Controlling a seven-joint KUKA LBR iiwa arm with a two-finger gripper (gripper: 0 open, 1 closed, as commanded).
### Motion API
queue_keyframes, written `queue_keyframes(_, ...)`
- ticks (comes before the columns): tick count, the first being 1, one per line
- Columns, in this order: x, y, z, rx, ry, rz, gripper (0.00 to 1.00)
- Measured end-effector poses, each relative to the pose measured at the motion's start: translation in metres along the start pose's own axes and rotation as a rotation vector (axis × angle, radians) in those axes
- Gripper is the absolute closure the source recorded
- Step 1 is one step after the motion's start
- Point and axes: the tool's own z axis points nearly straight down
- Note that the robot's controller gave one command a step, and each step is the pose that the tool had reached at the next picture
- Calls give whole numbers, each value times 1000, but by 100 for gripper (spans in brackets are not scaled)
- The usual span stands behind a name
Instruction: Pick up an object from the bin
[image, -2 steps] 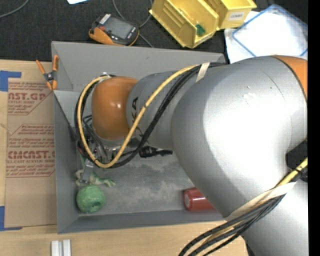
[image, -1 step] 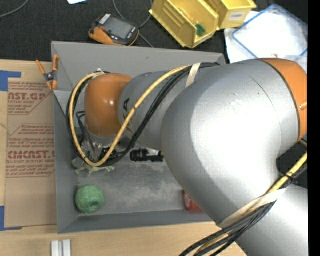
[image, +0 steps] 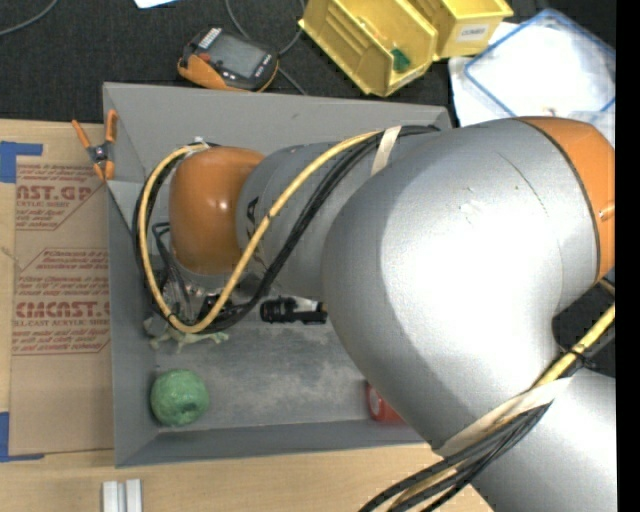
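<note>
Most of the grey bin (image: 130, 400) is hidden by the silver arm (image: 430, 290), its orange wrist cover (image: 205, 210) toward nine o'clock. The hand (image: 188, 310) hangs low at eight o'clock, and you cannot tell whether it is apart or together. A green ball (image: 180, 397) lies at seven o'clock, a small black piece (image: 293, 311) near the centre, and a pale thin scrap (image: 188, 338) just beneath the hand.

One cam, looking down on the bin (image: 280, 375) from above, a bit off to one side.
You're close in: the bin takes most of your frame, and the arm (image: 450, 290) reaches in over the bin's right side, nearest the lens, covering much of the bin floor.
</note>
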Motion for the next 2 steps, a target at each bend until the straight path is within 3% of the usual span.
queue_keyframes(1, 0, 2, -25, -1, 0, -1, 100)
queue_keyframes(2, 1, 0, -27, 3, 3, -1, 100)
